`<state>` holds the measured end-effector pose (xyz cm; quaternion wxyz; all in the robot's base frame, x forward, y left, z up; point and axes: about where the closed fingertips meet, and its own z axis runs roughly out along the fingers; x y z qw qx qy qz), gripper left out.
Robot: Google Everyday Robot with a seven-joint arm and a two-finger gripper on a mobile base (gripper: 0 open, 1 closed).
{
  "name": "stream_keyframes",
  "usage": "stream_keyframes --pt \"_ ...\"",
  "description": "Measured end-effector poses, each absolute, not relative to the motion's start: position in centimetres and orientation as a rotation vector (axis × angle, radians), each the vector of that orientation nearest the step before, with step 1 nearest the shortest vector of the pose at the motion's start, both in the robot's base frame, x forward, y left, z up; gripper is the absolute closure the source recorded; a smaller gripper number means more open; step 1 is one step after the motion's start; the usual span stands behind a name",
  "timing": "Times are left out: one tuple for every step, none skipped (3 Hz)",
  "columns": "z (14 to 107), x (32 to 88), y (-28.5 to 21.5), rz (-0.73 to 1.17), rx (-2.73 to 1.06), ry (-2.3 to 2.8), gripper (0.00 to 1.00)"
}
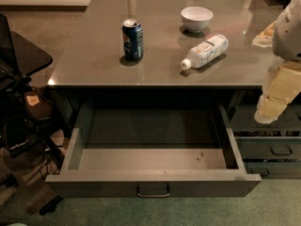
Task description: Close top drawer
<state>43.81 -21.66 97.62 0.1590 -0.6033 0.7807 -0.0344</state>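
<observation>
Across the lower middle you see the top drawer [113,185] pulled out, only bare floor inside. At the right edge the gripper [268,113] hangs beside the desk [94,55]; open or closed, you cannot tell.

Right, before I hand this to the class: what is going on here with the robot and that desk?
A one-armed robot is set to close the top drawer, which is pulled far out from under the grey counter. The gripper hangs at the right edge, above the narrower drawers and apart from the top drawer's loop handle, so nothing is being pushed yet. On the counter stand a blue can and a white bowl; a plastic bottle lies on its side.
</observation>
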Motion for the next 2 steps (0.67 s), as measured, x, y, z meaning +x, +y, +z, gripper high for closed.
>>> stream_keyframes --pt "97.6 43.8 -21.7 -0.098 -1.725 2.232 0.0" --pt "96.3 42.7 -22.3 -0.086 -1.717 2.232 0.0"
